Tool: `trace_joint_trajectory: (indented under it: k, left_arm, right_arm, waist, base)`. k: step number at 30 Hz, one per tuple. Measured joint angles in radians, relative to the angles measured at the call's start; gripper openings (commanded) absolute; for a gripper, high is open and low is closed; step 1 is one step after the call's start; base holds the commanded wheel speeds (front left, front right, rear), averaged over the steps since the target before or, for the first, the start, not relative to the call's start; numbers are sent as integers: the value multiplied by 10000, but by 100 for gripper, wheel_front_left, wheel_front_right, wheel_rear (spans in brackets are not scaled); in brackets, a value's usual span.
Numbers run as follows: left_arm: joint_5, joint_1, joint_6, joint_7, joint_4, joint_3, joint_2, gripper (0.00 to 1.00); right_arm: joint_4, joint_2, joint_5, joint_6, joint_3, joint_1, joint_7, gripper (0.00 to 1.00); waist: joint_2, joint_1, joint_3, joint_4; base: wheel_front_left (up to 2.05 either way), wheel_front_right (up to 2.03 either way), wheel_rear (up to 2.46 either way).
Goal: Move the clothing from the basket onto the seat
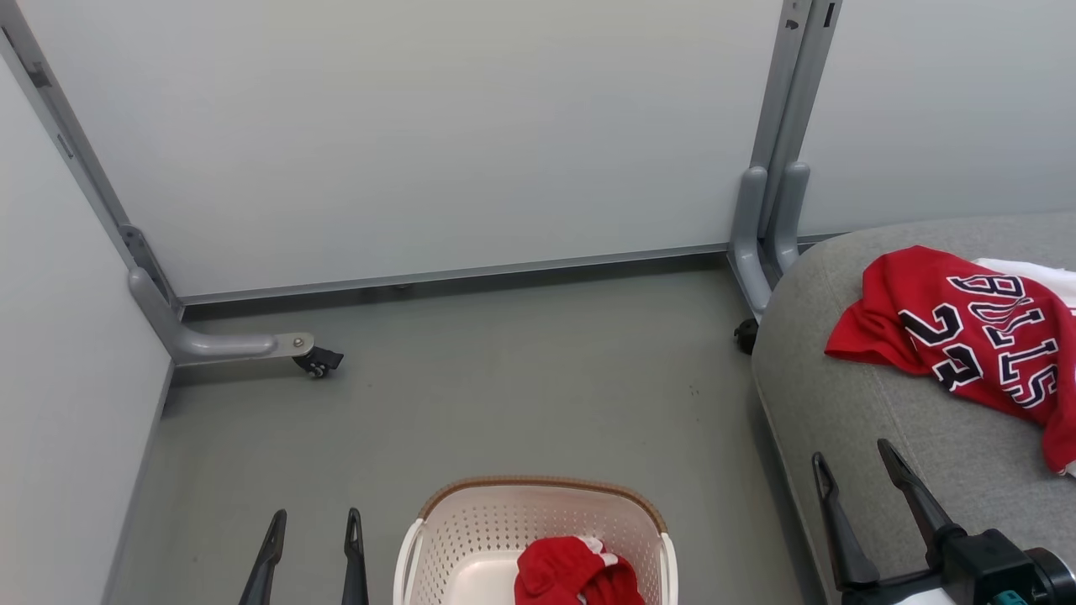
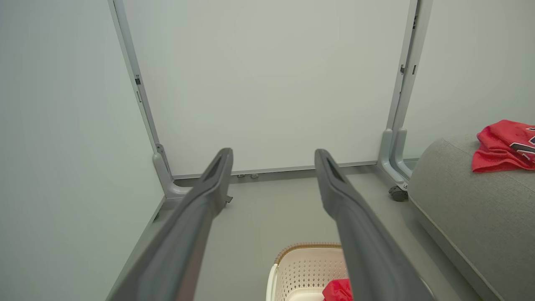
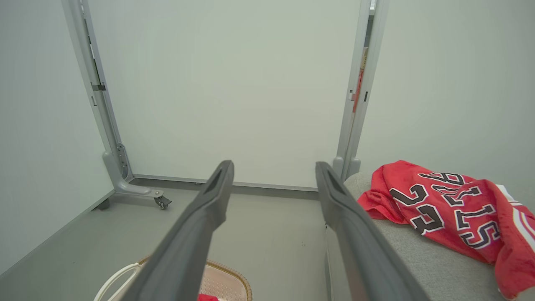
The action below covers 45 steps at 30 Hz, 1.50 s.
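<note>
A red jersey (image 1: 967, 336) was spread on the grey seat (image 1: 841, 420), its dark lettering seen sideways. It appeared to read "BULLS" and "23" and was partly cut off at the edge. A second red garment (image 1: 572, 571) was seen in the basket (image 1: 471, 529), cropped below. The left end effector (image 1: 316, 514) and right end effector (image 1: 851, 452) were held open, nothing gripped.
</note>
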<state>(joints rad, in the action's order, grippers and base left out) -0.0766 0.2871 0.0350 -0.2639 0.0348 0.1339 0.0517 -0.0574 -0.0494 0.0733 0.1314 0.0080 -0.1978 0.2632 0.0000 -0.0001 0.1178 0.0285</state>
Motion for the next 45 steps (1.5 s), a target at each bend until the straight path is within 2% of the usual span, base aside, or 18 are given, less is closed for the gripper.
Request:
trace_joint_trajectory:
  k: [20,36,40,45]
  left_arm:
    - [-136,104,50,0,-240,234,-10,100]
    - [-242,44,42,0,-863,278,-12,100]
    - [-360,-303,-234,-2,-1361,449,-13,100]
    - [56,-1158,-882,0,-2278,907,-13,100]
  right_arm:
    - [38,2,-159,0,109,-306,0,100]
    - [153,2,-226,0,73,-309,0,100]
    - [151,2,40,0,-182,-197,0,100]
    - [-6,4,-109,0,-209,192,0,100]
  waist:
    - [0,0,253,55]
    - [0,0,-110,49]
    - [0,0,-412,48]
    - [0,1,-1040,27]
  base:
    - [0,0,0]
    - [0,0,0]
    - [0,0,0]
    - [0,0,0]
